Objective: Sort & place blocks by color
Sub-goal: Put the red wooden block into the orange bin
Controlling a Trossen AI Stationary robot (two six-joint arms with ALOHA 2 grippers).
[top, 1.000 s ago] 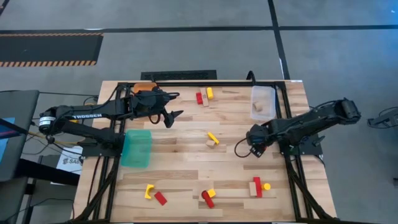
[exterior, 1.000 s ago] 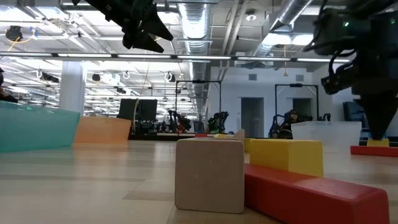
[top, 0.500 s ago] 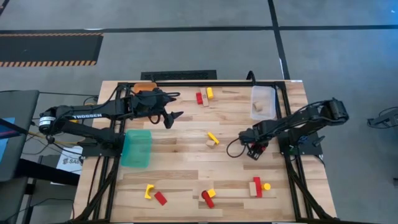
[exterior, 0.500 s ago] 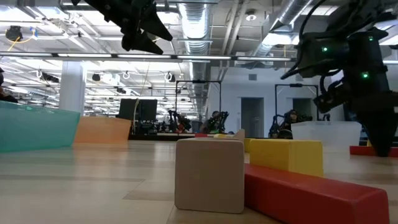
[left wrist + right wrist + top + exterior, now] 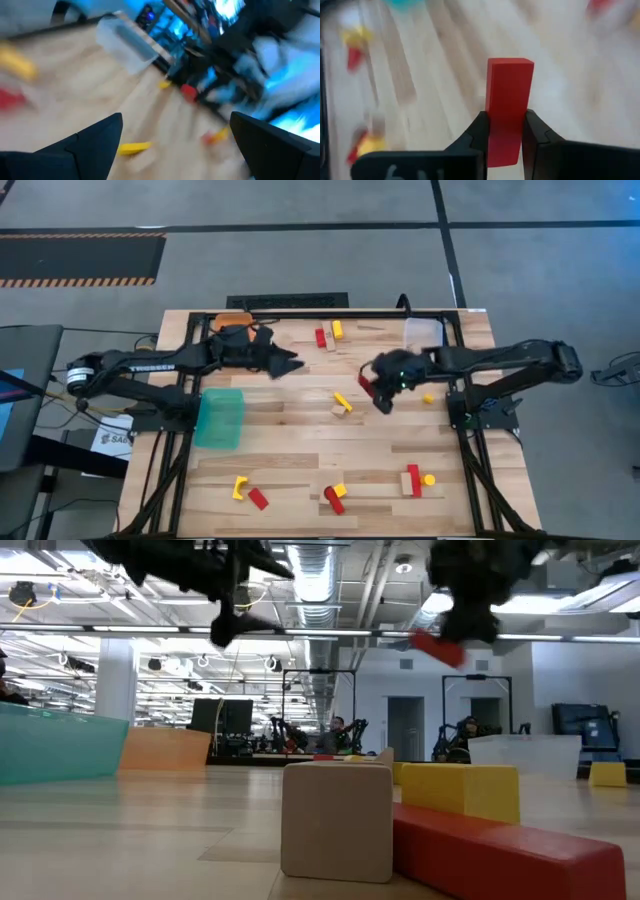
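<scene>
Red bar (image 5: 509, 107) pinched in black fingers (image 5: 535, 134). Down on the pale wood table (image 5: 290, 450): a yellow bar (image 5: 342, 401), a teal bin (image 5: 220, 418), an orange bin (image 5: 234, 319), a clear bin (image 5: 421, 332).

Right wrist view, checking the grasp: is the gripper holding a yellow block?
No, the right gripper is shut on a red block.

Right pincer (image 5: 381, 387) lifted red block (image 5: 509, 112), swung toward table centre.
</scene>
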